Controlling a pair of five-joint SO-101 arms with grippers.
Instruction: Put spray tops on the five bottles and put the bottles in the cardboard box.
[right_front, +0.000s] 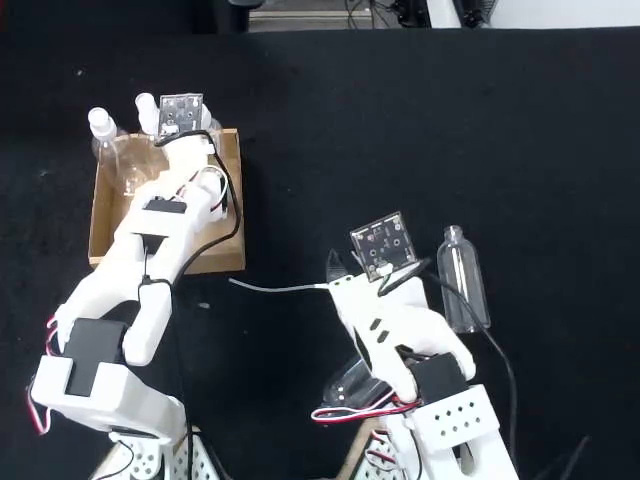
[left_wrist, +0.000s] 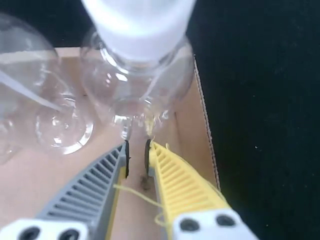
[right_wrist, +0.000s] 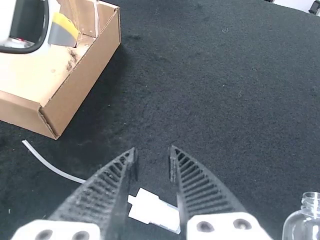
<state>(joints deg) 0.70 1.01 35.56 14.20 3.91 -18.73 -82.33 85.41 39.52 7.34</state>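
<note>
**A:** Where do the end effectors stand?

**B:** The right end effector (right_wrist: 151, 156) is nearly shut, one finger on either side of a loose spray top (right_wrist: 150, 210) lying on the counter (right_front: 400, 120). It pinches nothing. The top's thin tube (right_wrist: 50, 167) runs toward the cardboard box (right_front: 228, 262), and its tip lies just beside a corner of the box. The left end effector (left_wrist: 136, 150) is inside the box with its fingers parted only slightly, gripping nothing. It sits just short of a capped bottle (left_wrist: 135, 75).

**A:** How far along is the task?

**B:** Partway, I'd judge. At least two bottles stand upright in the box with white tops on, the second (left_wrist: 45, 110) just beside the first. An uncapped bottle (right_front: 462, 275) lies on its side well apart from the box, beyond the right arm. It needs the loose top fitted and then has to be boxed. I cannot make out all five bottles.

**A:** And how does that bottle look?

**B:** It is clear plastic, round-shouldered and seemingly empty, with a narrow open neck.
</note>
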